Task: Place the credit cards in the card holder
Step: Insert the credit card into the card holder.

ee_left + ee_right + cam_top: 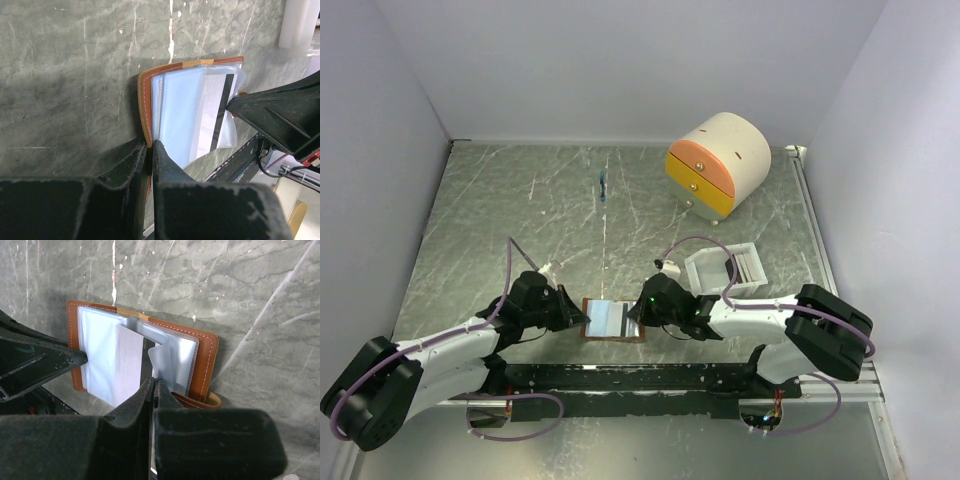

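The brown card holder (613, 320) lies open on the table between both grippers, pale blue sleeves up. My left gripper (150, 146) is shut on its brown left edge (145, 107). My right gripper (153, 383) is shut on the near edge of a grey credit card (130, 360) with a dark stripe. The card lies over the sleeves, its far end at a sleeve's mouth. The same card (216, 112) shows in the left wrist view, next to the right fingers (280, 112). The holder's right flap (206, 362) and strap lie beside my right gripper.
A white tray (712, 272) holding thin pale cards stands just behind the right arm. A cream-and-orange drawer box (718, 163) stands at the back right. A black rail (630, 378) runs along the near edge. The left fingers (40, 362) reach in at the holder's left.
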Robot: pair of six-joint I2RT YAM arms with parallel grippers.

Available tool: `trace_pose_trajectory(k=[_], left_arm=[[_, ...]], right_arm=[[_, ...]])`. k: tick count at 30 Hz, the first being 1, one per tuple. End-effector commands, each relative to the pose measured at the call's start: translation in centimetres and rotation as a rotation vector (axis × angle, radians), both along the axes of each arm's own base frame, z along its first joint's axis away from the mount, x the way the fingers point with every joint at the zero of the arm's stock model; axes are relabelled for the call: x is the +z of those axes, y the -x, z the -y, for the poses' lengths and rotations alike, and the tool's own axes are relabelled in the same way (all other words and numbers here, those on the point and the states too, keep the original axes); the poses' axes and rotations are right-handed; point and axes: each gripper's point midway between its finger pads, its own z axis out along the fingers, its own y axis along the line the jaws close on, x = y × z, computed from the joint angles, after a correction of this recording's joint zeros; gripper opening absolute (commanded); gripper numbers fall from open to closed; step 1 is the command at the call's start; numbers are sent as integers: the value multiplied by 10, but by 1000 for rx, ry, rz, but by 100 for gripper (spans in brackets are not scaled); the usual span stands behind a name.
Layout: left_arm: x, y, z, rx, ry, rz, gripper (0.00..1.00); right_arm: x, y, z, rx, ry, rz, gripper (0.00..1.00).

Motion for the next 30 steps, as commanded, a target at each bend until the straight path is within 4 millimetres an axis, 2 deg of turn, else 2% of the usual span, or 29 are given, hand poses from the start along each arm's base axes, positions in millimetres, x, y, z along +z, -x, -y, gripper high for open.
trace_pose_trajectory(k=[1,13,19,21,26,30], left_arm=[[2,-1,1,-5,-3,14,16],[10,1,8,-29,44,10,15],[12,1,8,-30,46,16,12],[12,1,8,-30,46,16,12],[12,0,8,-29,48,16,9],[12,1,8,-32,47,15,7]], right_arm=[[3,-1,-8,10,-10,10,0],[5,-1,-26,73,-25,7,0],[11,1,-32,96,-50,13,16],[12,2,-33,100,-50,16,19],[13,3,-36,105,-58,18,17],[12,3,-39,115,-61,18,8]])
